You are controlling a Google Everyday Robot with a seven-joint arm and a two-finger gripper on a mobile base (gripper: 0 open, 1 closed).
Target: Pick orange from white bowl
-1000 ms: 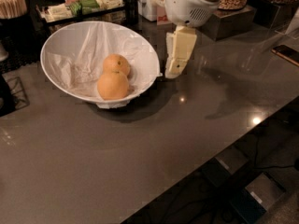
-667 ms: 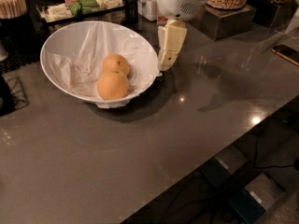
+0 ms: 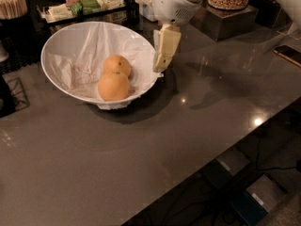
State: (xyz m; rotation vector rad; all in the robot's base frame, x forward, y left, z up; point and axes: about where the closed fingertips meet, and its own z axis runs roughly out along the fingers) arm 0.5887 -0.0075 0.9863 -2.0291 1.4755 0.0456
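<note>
On your glossy grey bench [image 3: 141, 145], left side: wide white bowl [image 3: 138, 48], lined with crumpled paper. Your gripper [image 3: 161, 66] hangs at its right rim, open. The orange [image 3: 113, 86], smooth and round, lies in the bowl at the front, touching a smaller orange [image 3: 117, 65] behind.

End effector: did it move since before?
Yes. The end effector moved sideways toward the white bowl. It now hangs at the bowl's rim, nearer the orange.

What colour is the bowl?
White. Camera view shows the bowl best; the gripper hangs by its right rim.
</note>
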